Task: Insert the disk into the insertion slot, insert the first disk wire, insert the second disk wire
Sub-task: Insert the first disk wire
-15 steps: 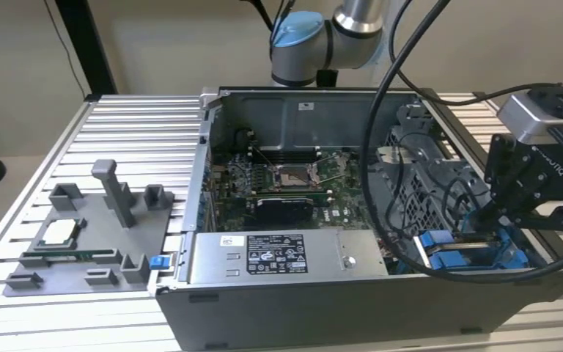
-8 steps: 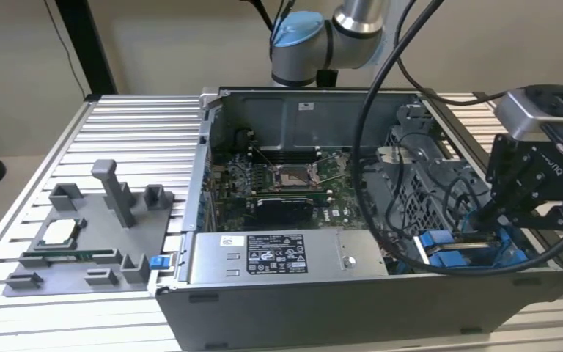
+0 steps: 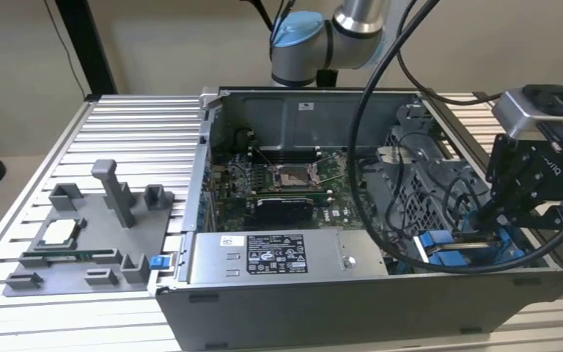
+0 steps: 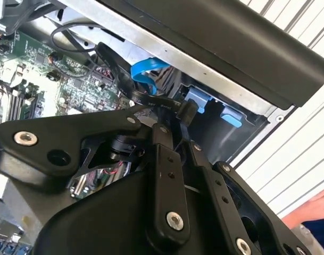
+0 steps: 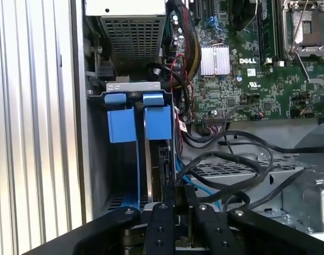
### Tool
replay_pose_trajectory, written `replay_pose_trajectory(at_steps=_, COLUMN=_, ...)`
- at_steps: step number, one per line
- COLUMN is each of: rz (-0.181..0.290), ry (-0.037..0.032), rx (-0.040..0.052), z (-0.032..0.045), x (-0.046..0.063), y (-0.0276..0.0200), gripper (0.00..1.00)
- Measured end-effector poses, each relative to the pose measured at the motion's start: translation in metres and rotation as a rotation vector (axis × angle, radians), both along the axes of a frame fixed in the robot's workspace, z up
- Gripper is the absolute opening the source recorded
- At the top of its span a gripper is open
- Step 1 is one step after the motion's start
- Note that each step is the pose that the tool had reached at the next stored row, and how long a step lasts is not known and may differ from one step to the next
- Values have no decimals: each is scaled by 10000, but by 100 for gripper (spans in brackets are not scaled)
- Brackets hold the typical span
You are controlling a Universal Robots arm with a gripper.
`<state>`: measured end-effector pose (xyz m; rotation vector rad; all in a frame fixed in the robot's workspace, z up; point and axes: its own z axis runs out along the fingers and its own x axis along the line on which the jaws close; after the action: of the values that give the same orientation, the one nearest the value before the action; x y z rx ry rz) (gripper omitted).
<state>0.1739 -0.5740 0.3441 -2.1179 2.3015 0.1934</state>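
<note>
1. The gripper (image 4: pixel 177 126) hangs over a corner of the computer case (image 3: pixel 360 308), fingers drawn almost together, seemingly pinching a black plug (image 4: pixel 187 110) on a dark wire.
2. Just below it, the disk (image 5: pixel 158 123) stands edge-on inside the insertion slot (image 3: pixel 457 253); its bright blue frame shows, its silver face barely.
3. Beyond lies the green circuit board (image 5: pixel 241 79), crossed by black cables.
4. Farther off, a grey tray (image 3: pixel 76 249) rests on the ribbed counter (image 3: pixel 135 132).

A ribbed metal table (image 3: pixel 135 125) carries an open computer case (image 3: pixel 360 301) and, beside it, a grey tray of holders (image 3: pixel 86 249).
</note>
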Motion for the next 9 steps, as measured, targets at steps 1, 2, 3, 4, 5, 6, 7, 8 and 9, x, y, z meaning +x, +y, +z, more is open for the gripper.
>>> replay_pose_trajectory(at_steps=1, rz=1, ry=-31, rx=8, z=5, x=-10, y=0, gripper=0)
replay_pose_trajectory(at_steps=2, rz=1, ry=-71, rx=10, z=14, x=-17, y=0, gripper=0)
replay_pose_trajectory(at_steps=3, rz=1, ry=-135, rx=10, z=26, x=-25, y=1, gripper=0)
replay_pose_trajectory(at_steps=4, rz=1, ry=-199, rx=11, z=37, x=-32, y=1, gripper=0)
replay_pose_trajectory(at_steps=5, rz=1, ry=-257, rx=12, z=44, x=-38, y=1, gripper=0)
replay_pose_trajectory(at_steps=6, rz=1, ry=-315, rx=12, z=46, x=-47, y=1, gripper=0)
replay_pose_trajectory(at_steps=7, rz=1, ry=-364, rx=10, z=47, x=-64, y=0, gripper=0)
replay_pose_trajectory(at_steps=8, rz=-3, ry=-396, rx=9, z=48, x=-84, y=0, gripper=0)
replay_pose_trajectory(at_steps=9, rz=-13, ry=-416, rx=10, z=46, x=-103, y=0, gripper=0)
